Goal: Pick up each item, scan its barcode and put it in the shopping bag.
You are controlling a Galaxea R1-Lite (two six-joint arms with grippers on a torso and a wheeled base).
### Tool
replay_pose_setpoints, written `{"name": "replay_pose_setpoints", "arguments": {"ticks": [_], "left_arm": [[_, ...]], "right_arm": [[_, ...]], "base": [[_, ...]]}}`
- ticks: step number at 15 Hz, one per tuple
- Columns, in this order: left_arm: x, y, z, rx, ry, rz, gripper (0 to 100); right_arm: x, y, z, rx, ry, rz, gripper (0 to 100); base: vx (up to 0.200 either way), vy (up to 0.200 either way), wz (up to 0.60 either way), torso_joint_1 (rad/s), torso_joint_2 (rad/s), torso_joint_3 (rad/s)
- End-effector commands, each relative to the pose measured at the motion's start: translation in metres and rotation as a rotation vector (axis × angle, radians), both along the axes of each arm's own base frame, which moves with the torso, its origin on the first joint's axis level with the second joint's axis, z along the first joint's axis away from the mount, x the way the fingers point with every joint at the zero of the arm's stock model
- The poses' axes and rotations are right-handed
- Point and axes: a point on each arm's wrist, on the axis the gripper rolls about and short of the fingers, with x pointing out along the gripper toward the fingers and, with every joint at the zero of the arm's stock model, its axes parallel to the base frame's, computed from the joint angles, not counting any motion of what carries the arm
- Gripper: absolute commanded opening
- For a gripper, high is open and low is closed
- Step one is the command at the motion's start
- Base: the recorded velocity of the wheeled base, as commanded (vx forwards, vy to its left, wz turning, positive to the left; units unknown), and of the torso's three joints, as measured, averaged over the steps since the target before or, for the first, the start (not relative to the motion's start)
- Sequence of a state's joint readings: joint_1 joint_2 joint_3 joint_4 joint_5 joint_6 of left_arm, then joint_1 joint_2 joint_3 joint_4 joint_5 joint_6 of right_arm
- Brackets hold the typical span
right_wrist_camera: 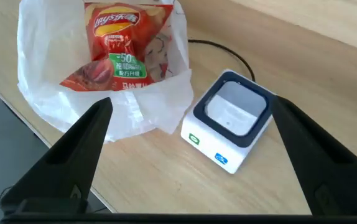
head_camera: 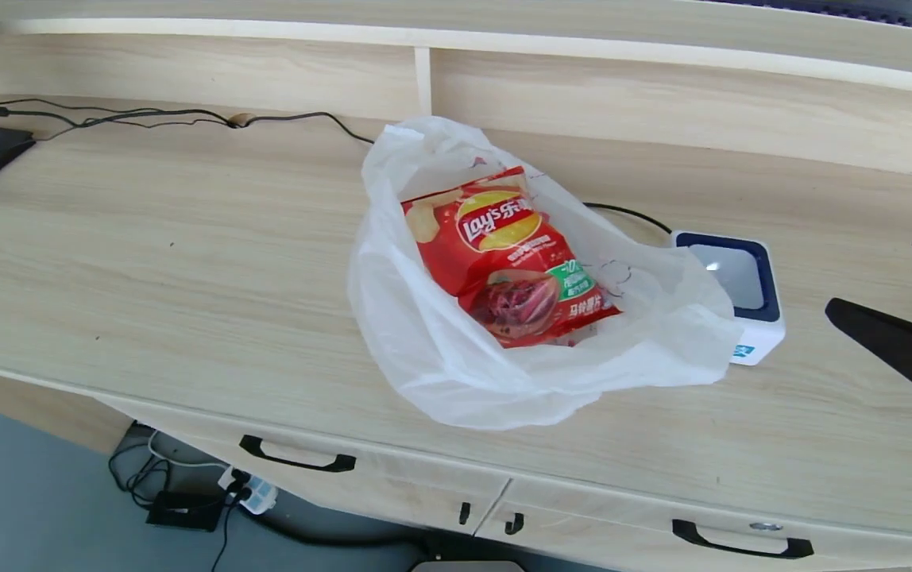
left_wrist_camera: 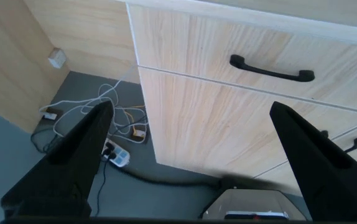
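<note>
Crinkled translucent shopping bag (head_camera: 440,373) holds glossy, probably foil, chip packet (head_camera: 504,254)

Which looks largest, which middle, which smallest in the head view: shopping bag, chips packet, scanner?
1. shopping bag, largest.
2. chips packet, lying inside it.
3. scanner, smallest, standing beside the bag.

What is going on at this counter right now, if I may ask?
A robot is running a checkout job. The red chip bag lies inside the white shopping bag on the counter, beside the scanner. The right gripper hangs over the counter near the scanner, jaws open and empty. The left gripper is low, in front of the drawer fronts, jaws open, holding nothing.
</note>
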State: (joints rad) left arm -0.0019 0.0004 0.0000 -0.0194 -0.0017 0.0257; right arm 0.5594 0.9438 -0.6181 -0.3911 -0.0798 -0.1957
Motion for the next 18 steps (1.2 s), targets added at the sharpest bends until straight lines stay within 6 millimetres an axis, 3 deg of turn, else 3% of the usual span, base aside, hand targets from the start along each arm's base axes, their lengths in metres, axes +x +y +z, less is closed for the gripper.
{"name": "replay_pose_setpoints", "arguments": {"ticks": [1, 5, 7, 9, 11, 14, 18], "left_arm": [[0.0, 0.0, 0.0, 0.0, -0.001, 0.001, 100], [0.0, 0.0, 0.0, -0.001, -0.001, 0.001, 100], [0.0, 0.0, 0.0, 0.002, -0.001, -0.001, 100], [0.0, 0.0, 0.0, 0.0, 0.001, 0.002, 100], [0.0, 0.0, 0.0, 0.002, 0.001, 0.001, 100], [0.0, 0.0, 0.0, 0.002, -0.001, 0.001, 100], [0.0, 0.0, 0.0, 0.003, -0.003, -0.001, 100]], "right_arm": [[0.0, 0.0, 0.0, 0.001, 0.0, 0.001, 100], [-0.014, -0.009, -0.003, 0.03, -0.022, -0.008, 100], [-0.043, -0.032, -0.043, 0.161, 0.057, -0.082, 100], [-0.064, -0.048, -0.068, 0.297, 0.08, -0.177, 100], [-0.077, -0.054, -0.083, 0.309, 0.142, -0.19, 100], [-0.079, -0.054, -0.089, 0.252, 0.17, -0.181, 100], [-0.077, -0.053, -0.086, 0.252, 0.172, -0.181, 100]], "base": [[0.0, 0.0, -0.6, -0.002, 0.01, 0.012], [0.0, 0.0, -0.45, 0.002, 0.01, 0.003], [0.0, 0.0, 0.0, 0.0, 0.0, 0.0], [0.0, 0.0, 0.0, 0.0, 0.0, 0.0], [0.0, 0.0, 0.0, 0.0, 0.0, 0.0], [0.0, 0.0, 0.0, 0.0, 0.0, 0.0], [-0.15, 0.0, 0.0, 0.007, 0.0, 0.005]]}}
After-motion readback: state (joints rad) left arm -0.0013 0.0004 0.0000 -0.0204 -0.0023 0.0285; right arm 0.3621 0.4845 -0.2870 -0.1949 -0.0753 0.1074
